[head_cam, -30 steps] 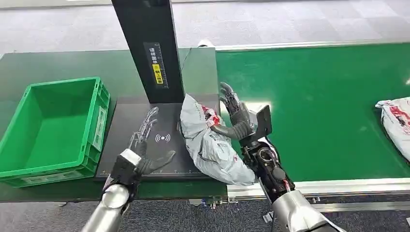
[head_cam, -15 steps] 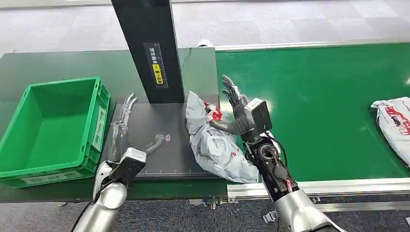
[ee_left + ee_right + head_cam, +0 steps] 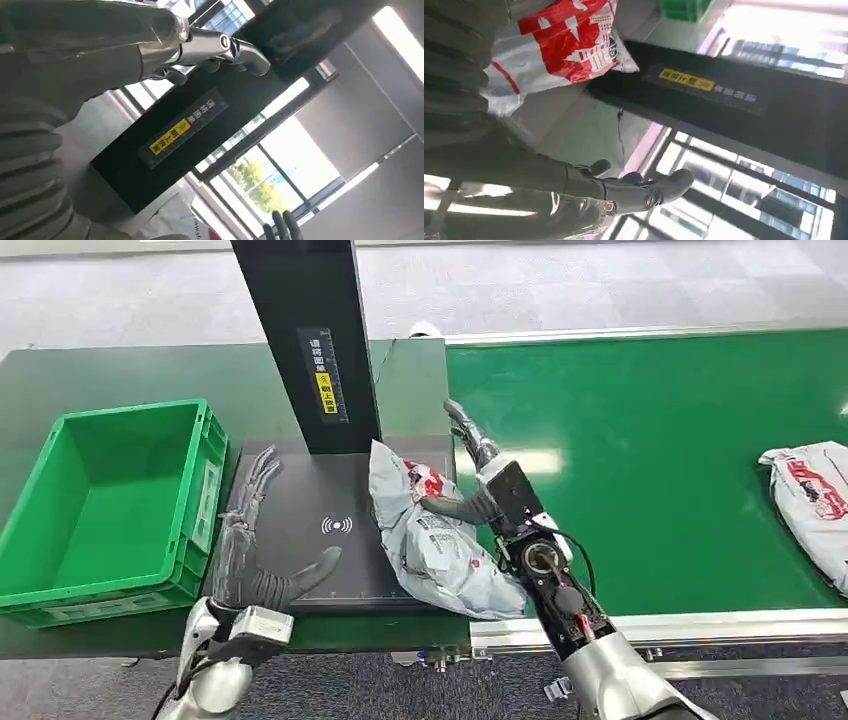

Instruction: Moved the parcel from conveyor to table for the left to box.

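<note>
Against right hand (image 3: 478,490): parcel (image 3: 432,540), seemingly touching.

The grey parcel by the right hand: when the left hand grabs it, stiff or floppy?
Probably floppy: the grey parcel is a crumpled poly bag, creased and sagging over the black pad. Its glossy film may slip under the left hand. It leans on the right hand, so it may slump when released.

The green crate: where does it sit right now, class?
In the head view the green crate sits at the far left of the dark table, just left of the black scanner pad, with the left hand beside its right wall.
</note>
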